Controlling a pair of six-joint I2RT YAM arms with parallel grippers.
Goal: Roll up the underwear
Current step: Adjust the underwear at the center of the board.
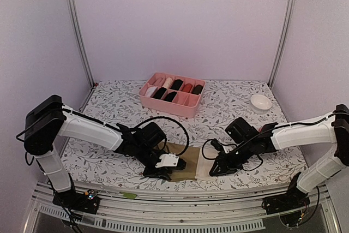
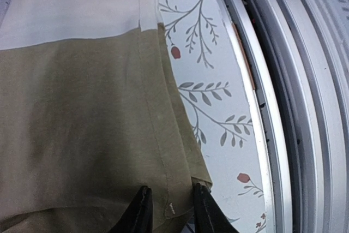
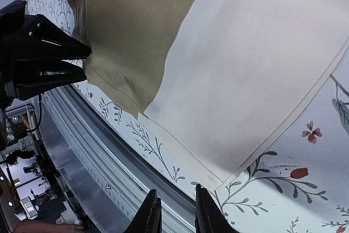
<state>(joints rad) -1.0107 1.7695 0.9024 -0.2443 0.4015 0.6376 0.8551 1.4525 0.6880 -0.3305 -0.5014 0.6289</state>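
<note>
One underwear [image 1: 188,162] lies spread flat on the surface [image 1: 125,102], centred by its near edge, with a tool at each near corner.

The step in hand looks like taking hold before the first fold or roll; nothing is rolled yet. The long axis runs left to right along the near edge, with the cream waistband [image 3: 245,69] pointing right and the olive body left. The left tool [image 2: 170,211] straddles the olive hem corner with its fingers a little apart, and I cannot tell whether it is pinching the cloth. The right tool [image 3: 173,211] stands slightly apart just short of the waistband corner, with nothing between its fingers. Next, both probably need a firm pinch on the thin hems, then an even lift together.
</note>
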